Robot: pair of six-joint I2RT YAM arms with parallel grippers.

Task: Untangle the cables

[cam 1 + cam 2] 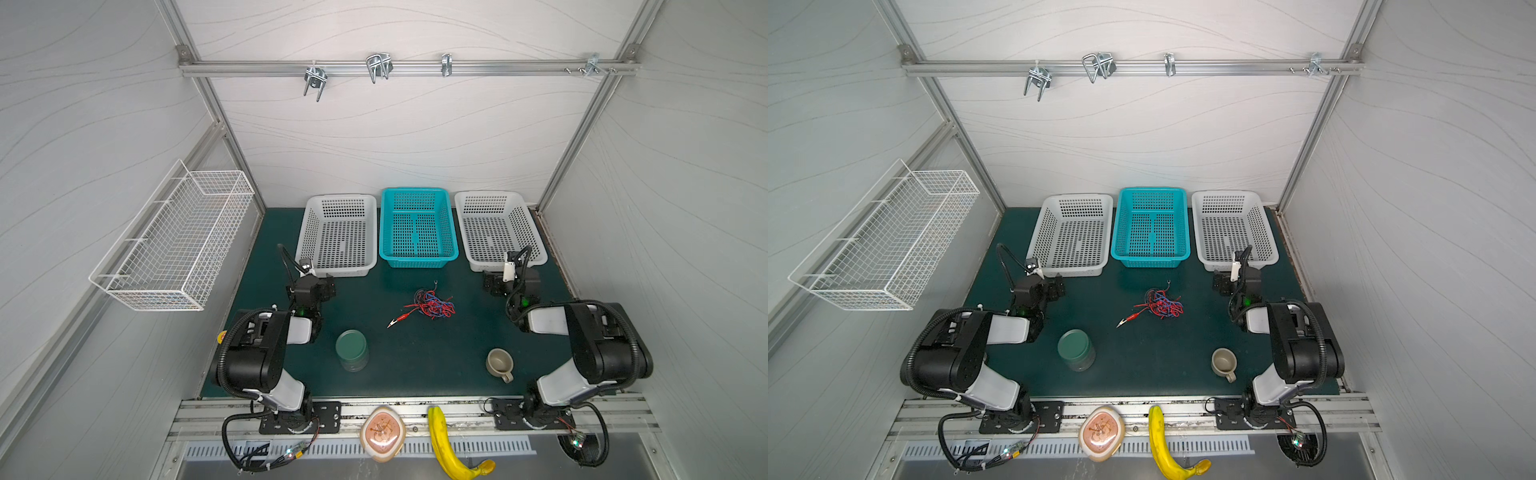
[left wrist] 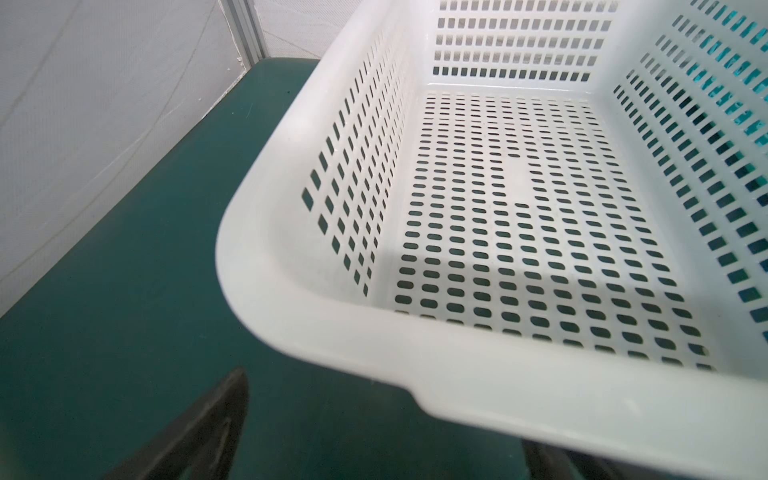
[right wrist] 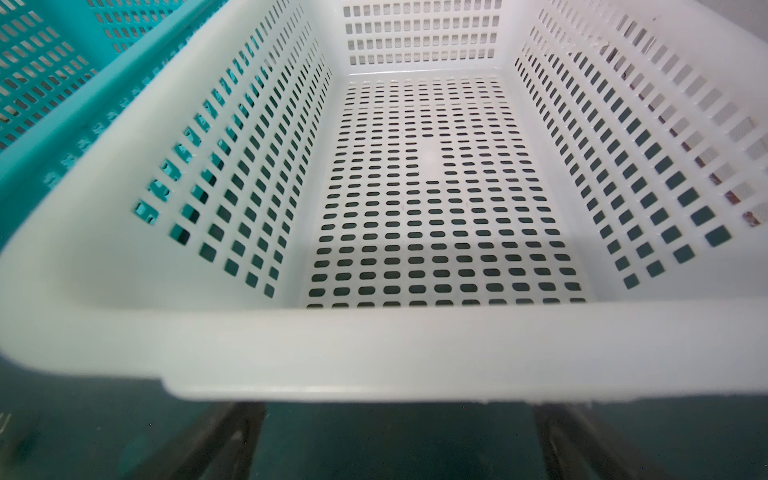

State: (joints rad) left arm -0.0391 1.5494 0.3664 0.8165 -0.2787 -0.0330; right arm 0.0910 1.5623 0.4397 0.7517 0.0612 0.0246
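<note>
Tangled red, blue and black cables (image 1: 432,304) are lying on the tabletop (image 1: 415,365), near the teal basket (image 1: 415,191). The left hand (image 1: 326,284) and right hand (image 1: 492,283) are resting with fingers spread, empty, well apart from them.

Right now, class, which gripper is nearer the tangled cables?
Right. In both top views the right gripper sits close to the cables, slightly behind them on their right. The left gripper lies farther off on their left, before the left white basket.
</note>
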